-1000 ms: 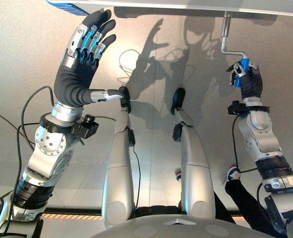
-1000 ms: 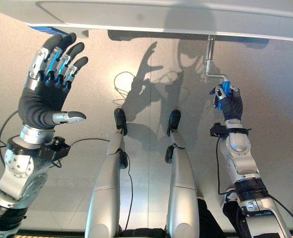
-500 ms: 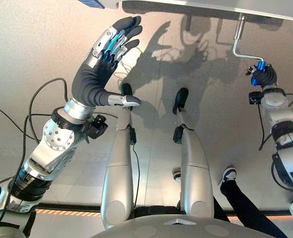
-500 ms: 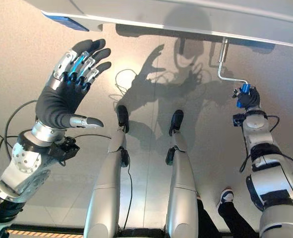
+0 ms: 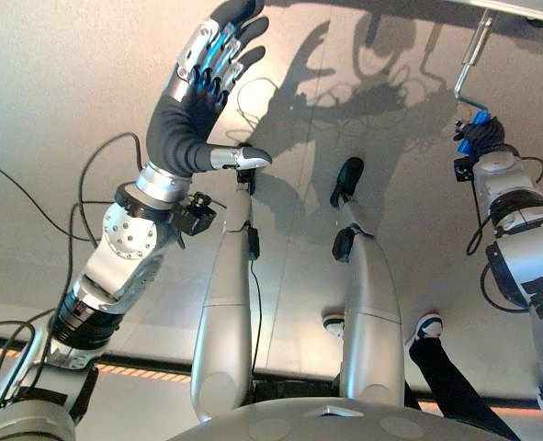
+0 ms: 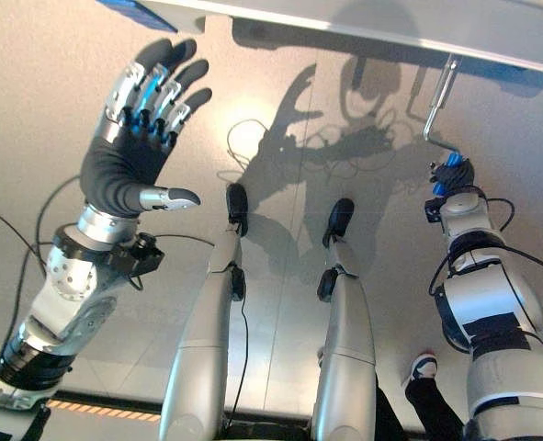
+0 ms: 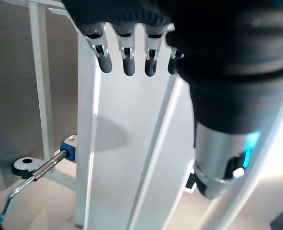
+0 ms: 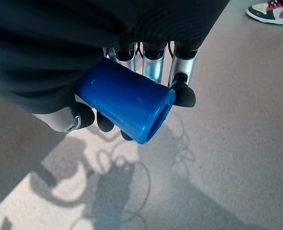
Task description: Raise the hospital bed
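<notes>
Left hand (image 7: 213,62) fingers straight, in front of white bed frame (image 7: 127,158); crank (image 7: 36,175) with blue handle alongside.

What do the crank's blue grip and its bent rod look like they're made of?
Blue grip: probably smooth moulded plastic, with an even matte colour, a soft sheen and a hollow rounded end; the right robot hand is curled round it. Bent rod: looks like bare or plated metal, thin, silver-grey and glinting along its length.

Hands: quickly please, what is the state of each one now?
Left hand: open, fingers spread, holding nothing.
Right hand: shut on the blue crank handle.
</notes>
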Robot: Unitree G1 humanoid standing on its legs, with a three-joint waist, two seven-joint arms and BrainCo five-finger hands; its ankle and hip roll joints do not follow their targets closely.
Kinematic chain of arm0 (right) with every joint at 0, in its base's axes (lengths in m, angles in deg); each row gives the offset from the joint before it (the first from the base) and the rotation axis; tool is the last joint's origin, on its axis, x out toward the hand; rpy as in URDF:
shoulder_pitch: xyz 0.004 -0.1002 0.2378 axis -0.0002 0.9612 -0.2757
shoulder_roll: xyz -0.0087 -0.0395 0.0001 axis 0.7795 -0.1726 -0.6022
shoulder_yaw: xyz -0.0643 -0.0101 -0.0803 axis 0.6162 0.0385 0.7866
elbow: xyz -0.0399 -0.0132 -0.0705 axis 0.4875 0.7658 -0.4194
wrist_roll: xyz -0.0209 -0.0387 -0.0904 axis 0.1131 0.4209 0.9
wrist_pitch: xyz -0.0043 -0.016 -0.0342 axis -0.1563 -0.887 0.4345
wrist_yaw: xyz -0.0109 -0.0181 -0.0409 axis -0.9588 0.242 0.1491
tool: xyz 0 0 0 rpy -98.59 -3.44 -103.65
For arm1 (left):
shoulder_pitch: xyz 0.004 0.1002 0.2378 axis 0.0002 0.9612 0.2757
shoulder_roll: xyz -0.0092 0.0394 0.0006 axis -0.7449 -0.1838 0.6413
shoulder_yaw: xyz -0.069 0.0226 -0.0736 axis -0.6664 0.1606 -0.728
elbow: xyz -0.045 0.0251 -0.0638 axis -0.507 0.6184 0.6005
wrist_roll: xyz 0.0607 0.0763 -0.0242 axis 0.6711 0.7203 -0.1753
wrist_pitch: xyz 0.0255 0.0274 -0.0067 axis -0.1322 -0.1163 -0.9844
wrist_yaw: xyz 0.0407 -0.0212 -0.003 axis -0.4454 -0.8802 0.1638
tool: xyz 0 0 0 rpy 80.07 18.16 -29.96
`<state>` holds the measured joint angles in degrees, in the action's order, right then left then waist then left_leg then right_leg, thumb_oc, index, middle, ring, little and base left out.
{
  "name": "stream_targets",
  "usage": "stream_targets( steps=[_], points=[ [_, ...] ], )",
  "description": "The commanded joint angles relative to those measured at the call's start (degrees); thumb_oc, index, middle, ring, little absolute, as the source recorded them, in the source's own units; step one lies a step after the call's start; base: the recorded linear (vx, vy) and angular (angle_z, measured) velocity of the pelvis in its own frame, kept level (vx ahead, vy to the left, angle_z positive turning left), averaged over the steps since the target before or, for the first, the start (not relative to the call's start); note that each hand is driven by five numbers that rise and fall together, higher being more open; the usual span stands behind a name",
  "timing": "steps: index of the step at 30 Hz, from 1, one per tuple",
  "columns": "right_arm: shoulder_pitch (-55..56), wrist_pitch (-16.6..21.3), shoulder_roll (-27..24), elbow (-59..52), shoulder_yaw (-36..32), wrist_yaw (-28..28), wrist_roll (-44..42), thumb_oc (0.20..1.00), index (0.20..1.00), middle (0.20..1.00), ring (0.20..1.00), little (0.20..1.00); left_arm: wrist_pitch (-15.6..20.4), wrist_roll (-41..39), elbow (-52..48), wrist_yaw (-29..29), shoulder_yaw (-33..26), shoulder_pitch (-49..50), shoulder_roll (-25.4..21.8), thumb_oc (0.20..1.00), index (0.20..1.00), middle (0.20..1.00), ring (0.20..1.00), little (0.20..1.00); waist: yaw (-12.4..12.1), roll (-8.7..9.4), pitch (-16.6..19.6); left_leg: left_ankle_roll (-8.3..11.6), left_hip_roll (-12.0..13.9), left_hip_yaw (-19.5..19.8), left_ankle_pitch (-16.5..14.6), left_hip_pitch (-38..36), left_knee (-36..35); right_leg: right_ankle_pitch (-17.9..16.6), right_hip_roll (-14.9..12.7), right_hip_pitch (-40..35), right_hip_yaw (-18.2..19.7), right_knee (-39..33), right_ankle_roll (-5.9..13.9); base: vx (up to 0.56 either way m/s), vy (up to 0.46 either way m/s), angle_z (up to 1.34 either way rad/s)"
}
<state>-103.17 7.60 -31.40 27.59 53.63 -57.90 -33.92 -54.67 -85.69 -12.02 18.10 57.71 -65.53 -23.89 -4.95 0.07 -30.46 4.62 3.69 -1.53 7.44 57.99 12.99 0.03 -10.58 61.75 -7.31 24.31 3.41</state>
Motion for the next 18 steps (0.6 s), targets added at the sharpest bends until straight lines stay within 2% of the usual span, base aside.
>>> stream_targets(
  steps=[1,2,3,4,5,6,7,8,9,12,13,14,15,16,17,18],
  points=[
    [-0.31,-1.05,9.0,-2.38,9.38,-3.3,7.7,0.2,0.2,0.2,0.2,0.2,1.41,0.88,-5.37,1.52,-0.04,0.71,2.59,1.0,1.0,1.0,1.0,1.0,-1.13,-6.37,0.67,-1.15,-0.42,0.64,-6.27,1.28,5.51,-0.66,0.7,0.12,-1.38,0.12,4.35,0.07,0.039,-0.03],
    [0.14,-1.12,10.7,-2.65,9.46,-3.34,7.75,0.2,0.2,0.2,0.2,0.2,1.23,0.8,-5.2,1.79,0.33,1.1,3.24,1.0,1.0,1.0,1.0,1.0,-1.45,-6.51,0.67,-0.86,-0.58,1.14,-8.01,0.02,5.9,0.99,0.64,-0.97,-0.86,0.87,4.9,-0.04,0.037,0.0],
    [-0.87,-1.04,12.09,-3.27,9.41,-3.3,7.34,0.2,0.2,0.2,0.2,0.2,1.3,0.76,-5.1,2.13,-0.07,0.36,3.36,1.0,1.0,1.0,1.0,1.0,-1.61,-6.64,0.67,-1.28,-0.61,0.76,-6.38,1.82,5.67,-0.62,0.52,0.49,-1.52,0.23,4.41,0.07,0.034,0.04],
    [-0.61,-1.12,13.56,-3.58,9.89,-3.41,7.49,0.2,0.2,0.2,0.2,0.2,1.35,0.65,-4.86,2.32,0.21,0.89,3.64,1.0,1.0,1.0,1.0,1.0,-1.91,-6.68,0.67,-0.95,-0.77,1.27,-8.12,0.44,6.12,1.0,0.53,-0.73,-1.01,1.02,4.95,0.01,0.028,0.04],
    [-1.14,-1.22,15.28,-4.23,10.97,-3.46,8.45,0.2,0.2,0.2,0.2,0.2,1.42,0.76,-4.74,2.73,0.12,0.8,3.64,1.0,1.0,1.0,1.0,1.0,-2.17,-6.71,0.67,-1.0,-0.86,1.3,-8.1,0.78,6.31,1.06,0.53,-0.57,-1.06,1.09,4.93,0.01,0.018,0.04],
    [-2.15,-1.22,16.79,-5.34,12.32,-3.01,10.32,0.2,0.2,0.2,0.2,0.2,1.53,0.92,-4.82,3.17,-0.47,0.26,3.55,1.0,1.0,1.0,1.0,1.0,-2.23,-6.78,0.67,-1.36,-0.92,0.89,-6.35,2.63,6.07,-0.59,0.29,0.83,-1.78,0.37,4.45,0.01,0.018,0.04],
    [-2.0,-1.1,18.5,-6.28,13.96,-3.29,12.11,0.2,0.2,0.2,0.2,0.2,1.56,0.74,-4.71,3.39,-0.1,0.63,3.83,1.0,1.0,1.0,1.0,1.0,-2.6,-6.89,0.67,-1.03,-0.99,1.44,-8.03,1.15,6.31,1.02,0.28,-0.32,-1.21,1.25,5.04,-0.04,0.018,0.07],
    [-2.92,-1.03,19.34,-7.2,14.66,-3.1,12.73,0.2,0.2,0.2,0.2,0.2,1.73,0.72,-4.74,3.5,-0.47,0.21,3.95,1.0,1.0,1.0,1.0,1.0,-2.5,-6.92,0.67,-1.38,-0.94,1.06,-6.26,2.87,6.02,-0.59,0.07,1.01,-1.94,0.55,4.51,0.06,0.022,0.04],
    [-2.52,-0.83,20.81,-8.37,15.74,-3.15,13.87,0.2,0.2,0.2,0.2,0.2,1.88,0.64,-4.56,3.83,-0.18,0.72,4.25,1.0,1.0,1.0,1.0,1.0,-2.83,-6.96,0.67,-1.02,-1.07,1.6,-7.98,1.34,6.38,1.07,0.11,-0.29,-1.33,1.27,5.05,0.01,0.029,0.05],
    [-2.67,0.51,24.3,-14.26,19.58,-3.74,16.59,0.2,0.2,0.2,0.2,0.2,2.37,0.41,-4.3,4.25,-0.5,1.11,4.49,1.0,1.0,1.0,1.0,1.0,-2.94,-6.81,0.67,-0.99,-1.26,1.55,-7.93,1.19,6.32,0.99,-0.02,-0.46,-1.44,1.2,5.05,0.02,0.029,0.05],
    [-2.46,1.54,25.3,-18.51,21.19,-3.95,17.57,0.2,0.2,0.2,0.2,0.2,2.57,0.45,-4.3,4.31,-0.63,1.36,4.41,1.0,1.0,1.0,1.0,1.0,-2.83,-6.67,0.67,-0.96,-1.3,1.52,-7.92,1.04,6.33,0.94,-0.07,-0.68,-1.41,0.98,5.02,-0.05,0.014,0.01],
    [-2.89,1.38,25.09,-18.92,21.29,-3.89,17.66,0.2,0.2,0.2,0.2,0.2,2.61,0.48,-4.42,4.31,-1.02,1.01,4.38,1.0,1.0,1.0,1.0,1.0,-2.66,-6.68,0.67,-1.32,-1.26,1.06,-6.19,2.55,6.01,-0.68,-0.15,0.56,-2.0,0.26,4.47,0.0,0.0,0.0],
    [-1.64,3.06,26.22,-22.78,21.2,-4.3,15.51,0.2,0.2,0.2,0.2,0.2,2.96,0.25,-4.33,3.98,-0.56,1.59,4.33,1.0,1.0,1.0,1.0,1.0,-2.7,-6.61,0.67,-0.97,-1.41,1.37,-7.92,0.61,6.21,0.86,-0.07,-0.99,-1.24,0.84,4.98,0.0,0.015,-0.06],
    [-1.63,4.27,26.45,-25.88,21.59,-4.54,14.35,0.2,0.2,0.2,0.2,0.2,3.37,-0.03,-4.44,3.91,-0.57,1.67,4.08,1.0,1.0,1.0,1.0,1.0,-2.71,-6.54,0.67,-0.96,-1.38,1.25,-7.9,0.4,6.23,0.79,-0.09,-1.25,-1.2,0.71,4.96,0.0,0.015,-0.07],
    [-2.12,4.19,26.2,-26.19,21.64,-4.51,14.35,0.2,0.2,0.2,0.2,0.2,3.43,-0.02,-4.54,3.89,-0.88,1.25,4.02,1.0,1.0,1.0,1.0,1.0,-2.62,-6.56,0.67,-1.32,-1.33,0.81,-6.17,1.93,5.92,-0.85,-0.17,0.0,-1.8,-0.02,4.41,-0.06,0.0,-0.07],
    [-1.88,5.04,26.26,-28.81,22.01,-4.64,13.16,0.2,0.2,0.2,0.2,0.2,3.73,-0.33,-4.6,3.7,-0.77,1.15,3.8,1.0,1.0,1.0,1.0,1.0,-2.65,-6.59,0.67,-1.28,-1.36,0.81,-5.97,1.86,5.8,-1.06,-0.16,-0.15,-1.76,-0.29,4.41,-0.06,-0.001,-0.08]
  ],
)
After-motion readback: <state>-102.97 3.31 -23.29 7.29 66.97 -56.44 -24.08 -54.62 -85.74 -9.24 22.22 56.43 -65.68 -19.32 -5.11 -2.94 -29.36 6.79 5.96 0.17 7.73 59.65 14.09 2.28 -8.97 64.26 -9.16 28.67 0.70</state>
